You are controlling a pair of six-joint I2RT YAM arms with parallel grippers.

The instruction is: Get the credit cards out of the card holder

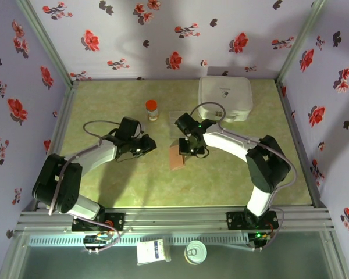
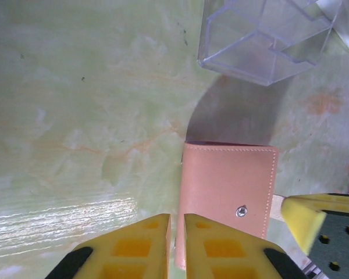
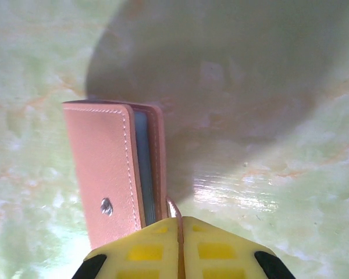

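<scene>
The card holder (image 1: 177,157) is a small pinkish-brown wallet lying mid-table, folded shut, with a metal snap stud (image 2: 241,211) on its cover. My right gripper (image 3: 180,221) is shut on the holder's thin tab closure (image 3: 173,206) at its right edge. Grey-blue layers (image 3: 141,168) show between the two covers. The credit cards are hidden inside. My left gripper (image 2: 175,218) hovers just short of the holder's left edge (image 2: 185,197), its jaws closed to a narrow slit with nothing clamped between them. A right gripper fingertip (image 2: 305,224) shows beside the holder.
A clear plastic box (image 2: 262,40) stands just beyond the holder. An orange-capped bottle (image 1: 152,109) is at the back centre-left, and a white rounded-square case (image 1: 225,99) at the back right. Flowered walls close three sides of the green table (image 1: 104,192).
</scene>
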